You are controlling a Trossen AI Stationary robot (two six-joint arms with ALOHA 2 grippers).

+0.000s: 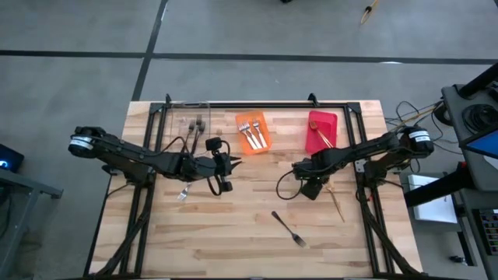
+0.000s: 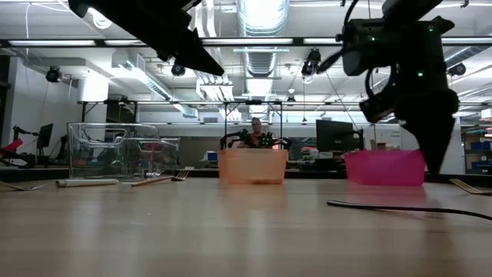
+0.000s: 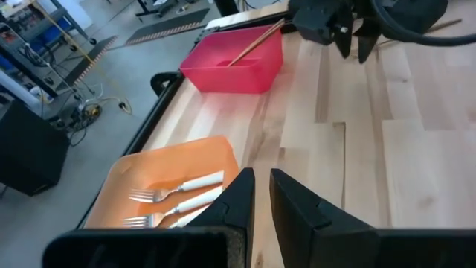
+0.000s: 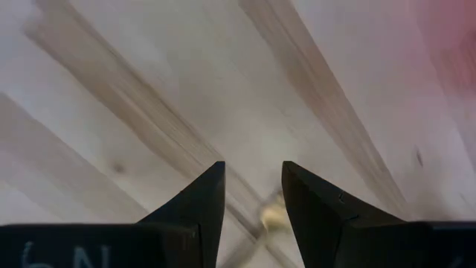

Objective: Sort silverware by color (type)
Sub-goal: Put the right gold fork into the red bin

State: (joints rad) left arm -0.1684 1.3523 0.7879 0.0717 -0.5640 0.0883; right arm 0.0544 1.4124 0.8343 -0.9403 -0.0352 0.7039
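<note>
My left gripper hovers mid-table, near the orange bin, its fingers shut to a thin slit with nothing between them. Three white-handled forks lie in that bin. My right gripper points down, open, just above the wood. The pale end of a gold fork shows between its fingers, and that fork lies flat on the table. Also flat on the table are a dark fork and a white-handled fork. The red bin holds a gold fork.
A clear bin with dark forks stands at the far left, beside the orange and red bins along the far edge. A black frame borders the table. Bare wood lies at the near middle. A person sits far behind the table in the low view.
</note>
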